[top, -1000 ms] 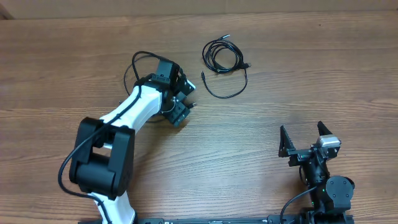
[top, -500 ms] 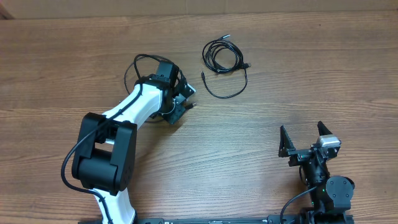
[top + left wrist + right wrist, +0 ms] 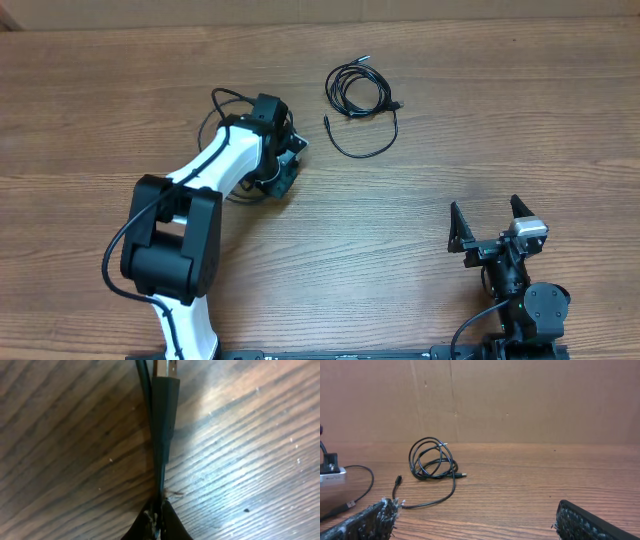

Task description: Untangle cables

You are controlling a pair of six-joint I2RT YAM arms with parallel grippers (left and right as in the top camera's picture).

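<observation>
Near the desk's (image 3: 500,120) centre, your left claw (image 3: 160,517) is pinched fully closed on a thin black cord (image 3: 160,480) just behind its plug (image 3: 165,410), which lies flat on the wood and points away from the fingers. By my reading you are at the first pull: one end is gripped and nothing is drawn out yet.

The other cables (image 3: 360,95) sit to the right of that claw, apart from it. They form a tight coil with one loose strand (image 3: 368,148) curving out toward the near edge. I cannot tell whether the gripped cord joins that coil, because the arm hides its run from above.

Your right claw (image 3: 487,212) stands wide open and empty at the near right, well apart from everything.

Next, I judge, you need to lift the plug a little and draw it slowly away from the coil. Watch whether the coil drags along. If it does, bring the right claw over to pin it.

No brand, label or writing can be read anywhere, and the wrist view is too blurred to show marks on the plug.
</observation>
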